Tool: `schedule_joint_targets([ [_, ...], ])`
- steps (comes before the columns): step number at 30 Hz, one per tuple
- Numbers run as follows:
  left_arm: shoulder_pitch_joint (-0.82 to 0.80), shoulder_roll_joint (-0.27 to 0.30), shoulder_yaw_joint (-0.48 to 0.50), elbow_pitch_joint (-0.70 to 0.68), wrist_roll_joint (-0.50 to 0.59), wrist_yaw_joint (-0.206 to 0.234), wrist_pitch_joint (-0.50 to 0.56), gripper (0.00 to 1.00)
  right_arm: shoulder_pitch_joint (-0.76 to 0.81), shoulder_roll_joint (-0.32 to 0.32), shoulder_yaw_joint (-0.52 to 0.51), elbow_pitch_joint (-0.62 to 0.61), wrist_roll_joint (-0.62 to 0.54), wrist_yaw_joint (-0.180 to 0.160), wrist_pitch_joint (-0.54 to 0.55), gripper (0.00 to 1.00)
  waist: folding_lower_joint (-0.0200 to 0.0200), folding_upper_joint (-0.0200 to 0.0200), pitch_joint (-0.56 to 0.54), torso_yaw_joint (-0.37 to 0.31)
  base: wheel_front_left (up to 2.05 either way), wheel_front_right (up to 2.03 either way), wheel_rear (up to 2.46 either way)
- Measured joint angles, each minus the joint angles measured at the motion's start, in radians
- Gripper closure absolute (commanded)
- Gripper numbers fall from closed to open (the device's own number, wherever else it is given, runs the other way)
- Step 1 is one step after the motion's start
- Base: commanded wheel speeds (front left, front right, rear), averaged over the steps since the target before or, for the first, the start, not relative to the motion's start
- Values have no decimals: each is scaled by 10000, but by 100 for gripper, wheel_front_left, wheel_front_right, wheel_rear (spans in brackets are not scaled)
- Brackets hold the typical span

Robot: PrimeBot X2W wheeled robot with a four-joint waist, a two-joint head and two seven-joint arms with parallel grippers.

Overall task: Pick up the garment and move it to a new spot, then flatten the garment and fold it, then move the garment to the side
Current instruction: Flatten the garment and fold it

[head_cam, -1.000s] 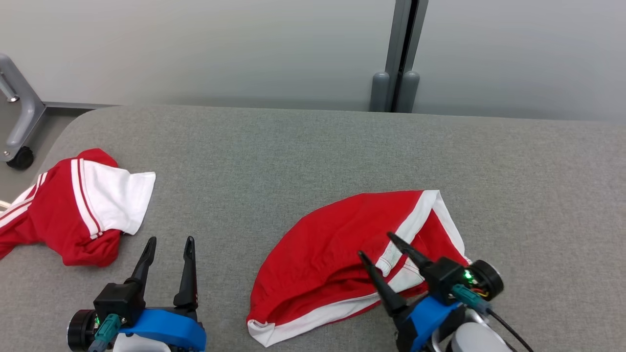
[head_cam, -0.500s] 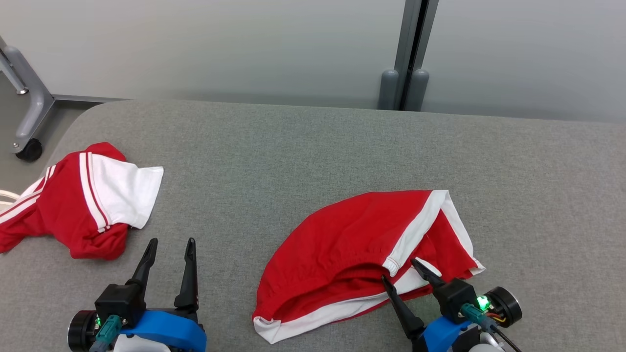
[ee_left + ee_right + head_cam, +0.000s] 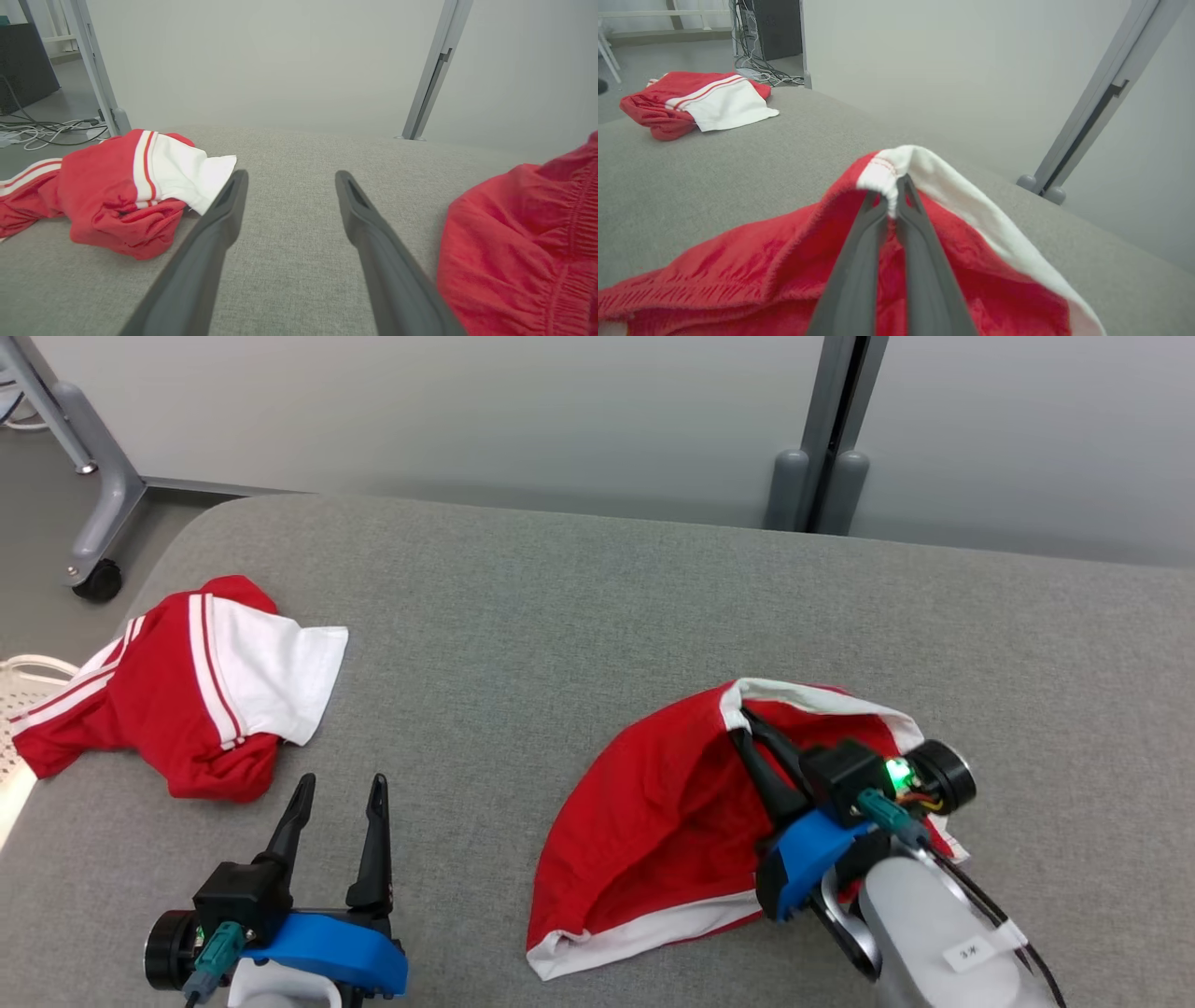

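Observation:
The garment [image 3: 653,821], red shorts with white trim, lies crumpled at the middle right of the grey padded table [image 3: 560,607]. My right gripper [image 3: 742,723] is shut on its white-edged hem, which it holds lifted off the rest of the cloth. In the right wrist view the fingertips of that gripper [image 3: 891,193] pinch the white and red hem of the garment [image 3: 924,177]. Low at the front left my left gripper [image 3: 341,789] stands open over bare table, nothing between its fingers. The left wrist view shows this gripper [image 3: 289,179] open, with the garment's [image 3: 523,242] edge to its right.
A second red and white garment [image 3: 187,700] lies bunched at the table's left edge, seen too in the left wrist view [image 3: 126,186] and the right wrist view [image 3: 696,100]. A grey wheeled frame leg [image 3: 98,504] stands off the far left corner. A grey post [image 3: 826,448] rises behind the table.
My right gripper has closed on the shorts' white hem and pulled it up and toward the far side. The head camera has shifted, so the whole scene sits differently. The left gripper stays open.

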Motion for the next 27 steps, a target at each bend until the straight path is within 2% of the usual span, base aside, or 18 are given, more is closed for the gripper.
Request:
schedule_joint_targets([
  [5, -105, -79, -125, 67, -40, 0, 0, 0, -1585, 19, 1045, 412, 541, 0, -2, 100, -1, 0, 24, 370, 0, 0, 0],
  [11, -282, -155, -397, 150, -146, 0, 0, 0, -3488, 29, 2449, 1858, 1549, 2, 71, 100, -1, 0, 199, 868, 0, 0, 0],
  [15, -453, -215, -485, 196, -217, 0, 0, 0, -4222, 42, 3216, 2744, 2238, 0, 63, 100, 0, 0, 383, 1126, 0, 0, 0],
  [16, -455, -222, -504, 219, -222, 0, 0, 0, -4298, 48, 3369, 3045, 2387, 0, 136, 76, 0, 0, 426, 1172, 0, 0, 0],
  [17, -461, -232, -518, 228, -234, 0, 0, 0, -4336, 42, 3524, 3335, 2439, 2, 240, 0, 0, 0, 462, 1209, 0, 0, 0],
  [23, -487, -226, -330, 251, -255, 0, 0, 0, -4393, 48, 3891, 3912, 3016, 0, 77, 0, -1, 1, 519, 1054, 0, 0, 0],
  [27, -367, -234, -213, 253, -215, 0, 0, 0, -3947, 35, 3684, 3820, 3120, 0, 17, 0, -1, 1, 433, 714, 0, 0, 0],
])
